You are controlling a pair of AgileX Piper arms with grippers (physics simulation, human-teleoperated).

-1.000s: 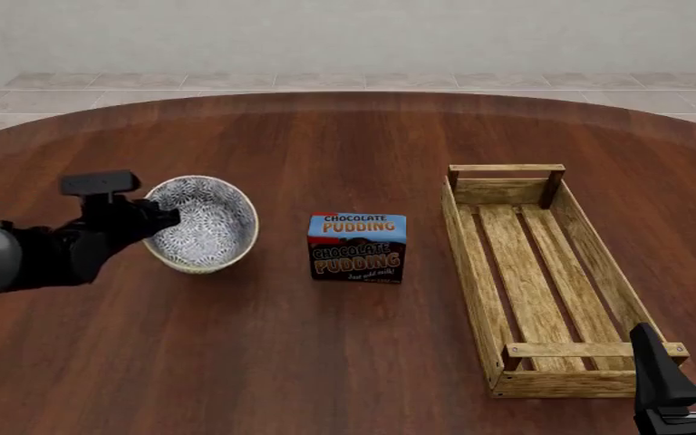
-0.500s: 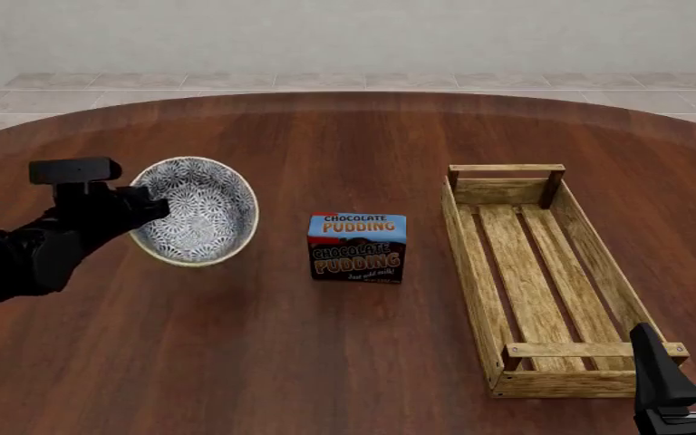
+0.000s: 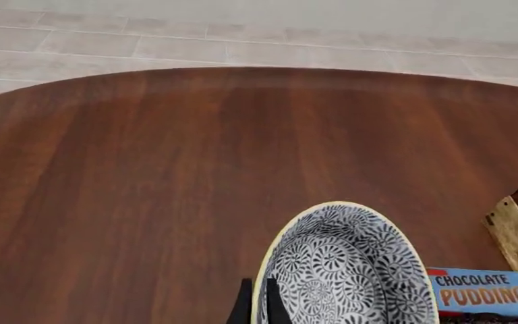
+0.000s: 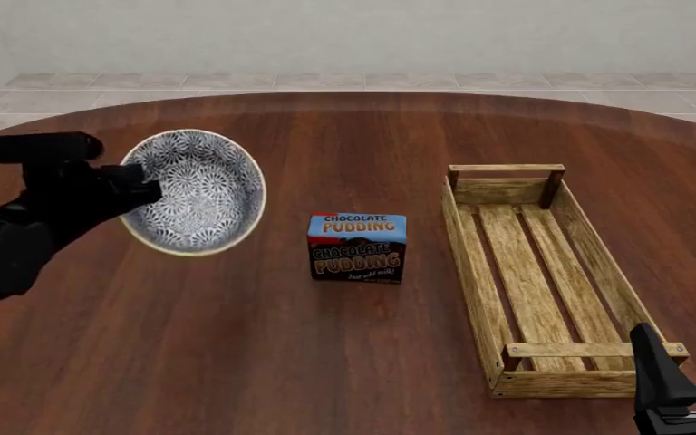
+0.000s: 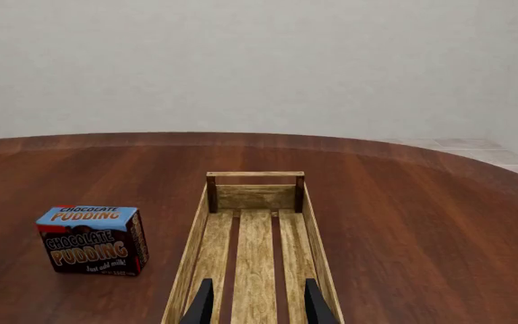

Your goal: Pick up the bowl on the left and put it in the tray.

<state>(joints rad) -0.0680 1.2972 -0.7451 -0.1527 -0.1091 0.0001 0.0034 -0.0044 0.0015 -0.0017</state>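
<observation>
- The left gripper (image 4: 142,192) clamps the near-left rim of the bowl (image 4: 193,192); in the left wrist view its two fingertips (image 3: 257,307) pinch the cream rim from inside and outside, a hold suited to a thin wall.
- The bowl hangs tilted, its opening facing the camera, and appears clear of the worktop (image 4: 264,344): a one-sided rim hold lets the free side swing.
- The pudding box (image 4: 357,247) stands between bowl and tray (image 4: 475,281), so the carry likely needs height to pass over it.
- The tray holds nothing visible.
- The right gripper (image 5: 253,300) is released, fingers apart, parked above the tray's near end, idle.
</observation>
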